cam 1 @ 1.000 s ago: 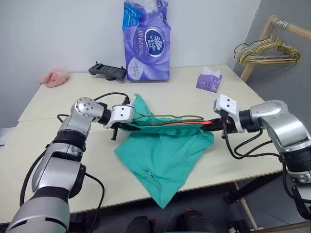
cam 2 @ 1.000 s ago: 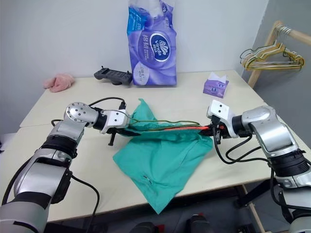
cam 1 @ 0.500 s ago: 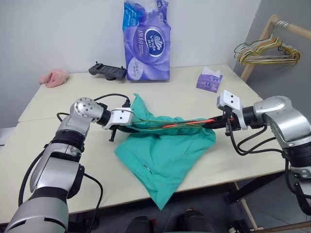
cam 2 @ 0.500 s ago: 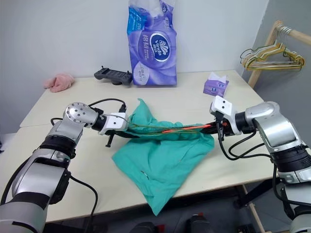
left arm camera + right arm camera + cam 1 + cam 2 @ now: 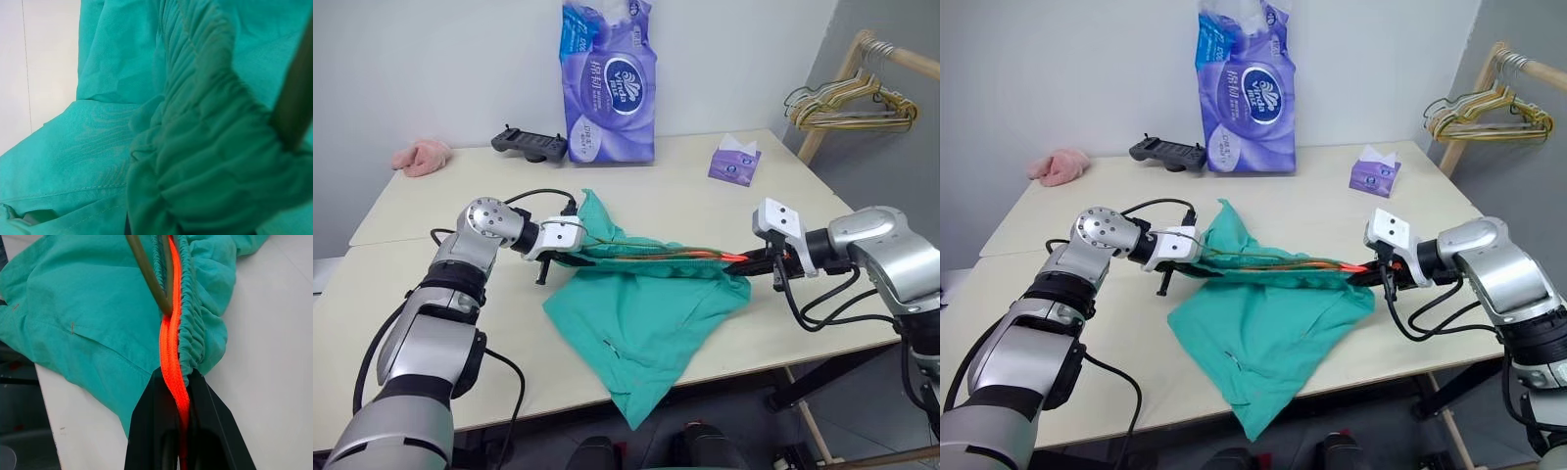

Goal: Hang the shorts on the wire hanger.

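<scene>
The teal-green shorts (image 5: 646,313) are stretched across the table between my two grippers, their legs trailing over the front edge. My left gripper (image 5: 570,258) is shut on the left end of the gathered waistband (image 5: 205,147). At the right end, my right gripper (image 5: 177,382) is shut on the orange drawstring (image 5: 171,333) and the waistband beside it. The thin olive wire hanger (image 5: 651,251) runs along the waistband inside the fabric. Its wire (image 5: 146,279) meets the drawstring just ahead of my right fingers.
At the back of the table (image 5: 411,294) stand a purple tissue pack (image 5: 610,83), a black controller (image 5: 529,144) and a small tissue box (image 5: 734,162). A pink cloth (image 5: 421,155) lies far left. A bunch of hangers (image 5: 847,103) hangs on a wooden rack at the right.
My right gripper has drawn back toward the table's near edge with the drawstring, pulling the waistband tauter. The hanger wire now lies closer along it. The left gripper has kept still.
</scene>
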Robot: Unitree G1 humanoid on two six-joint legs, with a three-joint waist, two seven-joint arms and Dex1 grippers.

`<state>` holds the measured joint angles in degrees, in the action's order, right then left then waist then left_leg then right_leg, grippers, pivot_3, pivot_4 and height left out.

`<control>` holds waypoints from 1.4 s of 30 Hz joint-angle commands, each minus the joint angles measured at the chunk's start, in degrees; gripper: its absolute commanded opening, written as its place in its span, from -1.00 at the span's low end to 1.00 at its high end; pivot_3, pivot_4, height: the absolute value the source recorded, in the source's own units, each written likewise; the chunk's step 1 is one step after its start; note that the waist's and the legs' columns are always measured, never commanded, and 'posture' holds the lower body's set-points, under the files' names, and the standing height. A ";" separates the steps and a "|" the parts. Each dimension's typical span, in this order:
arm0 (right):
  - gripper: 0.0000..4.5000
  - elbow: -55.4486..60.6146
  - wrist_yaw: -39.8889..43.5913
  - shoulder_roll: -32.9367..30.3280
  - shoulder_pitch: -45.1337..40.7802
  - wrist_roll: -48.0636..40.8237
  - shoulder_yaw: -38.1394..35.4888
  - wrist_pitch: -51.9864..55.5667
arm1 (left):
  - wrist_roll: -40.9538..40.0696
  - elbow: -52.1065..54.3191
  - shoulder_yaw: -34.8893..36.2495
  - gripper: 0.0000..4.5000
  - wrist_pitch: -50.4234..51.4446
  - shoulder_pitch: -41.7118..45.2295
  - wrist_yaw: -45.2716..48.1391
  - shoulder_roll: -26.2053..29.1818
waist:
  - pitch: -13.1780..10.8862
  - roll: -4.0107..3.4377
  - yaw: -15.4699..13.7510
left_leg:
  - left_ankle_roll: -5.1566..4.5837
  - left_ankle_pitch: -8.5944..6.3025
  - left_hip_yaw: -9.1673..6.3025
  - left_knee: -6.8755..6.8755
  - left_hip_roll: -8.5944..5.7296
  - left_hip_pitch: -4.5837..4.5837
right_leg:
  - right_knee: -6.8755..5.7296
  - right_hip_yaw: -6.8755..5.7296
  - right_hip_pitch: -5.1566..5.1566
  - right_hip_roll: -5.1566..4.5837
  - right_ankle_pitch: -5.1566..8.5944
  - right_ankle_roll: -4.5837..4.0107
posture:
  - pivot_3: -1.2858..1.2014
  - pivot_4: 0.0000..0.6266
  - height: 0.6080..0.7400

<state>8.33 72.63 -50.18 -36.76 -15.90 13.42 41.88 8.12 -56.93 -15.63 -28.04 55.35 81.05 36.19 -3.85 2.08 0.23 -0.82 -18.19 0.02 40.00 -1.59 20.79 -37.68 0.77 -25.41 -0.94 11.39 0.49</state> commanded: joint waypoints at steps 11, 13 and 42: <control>-0.99 6.52 -0.30 -2.83 -2.23 -2.83 -1.80 2.39 | 5.14 -4.91 -2.40 -1.00 -5.66 2.97 -4.04 2.11 | 0.00 0.00 -0.04 | 0.00 0.00 0.00 0.00 0.00 0.00 | 0.02 -0.01 0.01 0.00 0.00 0.00 | 0.02 -0.95 1.00; -0.99 7.22 -0.57 -2.26 -3.47 -2.87 -1.23 2.60 | 5.69 -5.09 -2.65 -1.00 -5.91 3.10 -4.71 2.12 | 0.00 0.00 -0.04 | 0.00 0.00 0.02 0.00 0.00 0.00 | 0.02 -0.01 0.00 0.00 0.00 0.00 | 0.02 -0.95 1.00; -0.88 0.84 -12.01 10.86 -15.49 27.99 17.81 -10.62 | 6.23 12.88 -2.50 -1.00 9.69 -3.14 -17.85 -9.45 | 0.01 0.00 -0.07 | 0.00 0.00 0.00 0.00 -0.01 0.03 | -0.04 0.00 -0.06 -0.02 -0.01 -0.02 | 0.02 -0.89 1.00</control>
<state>8.39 61.50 -40.25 -51.54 11.04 31.11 33.39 17.00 -49.67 -19.15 -17.54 50.59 63.55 28.90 -3.84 2.08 0.16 -0.82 -18.19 0.01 40.00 -1.59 20.83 -37.72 0.76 -25.46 -0.96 11.38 0.47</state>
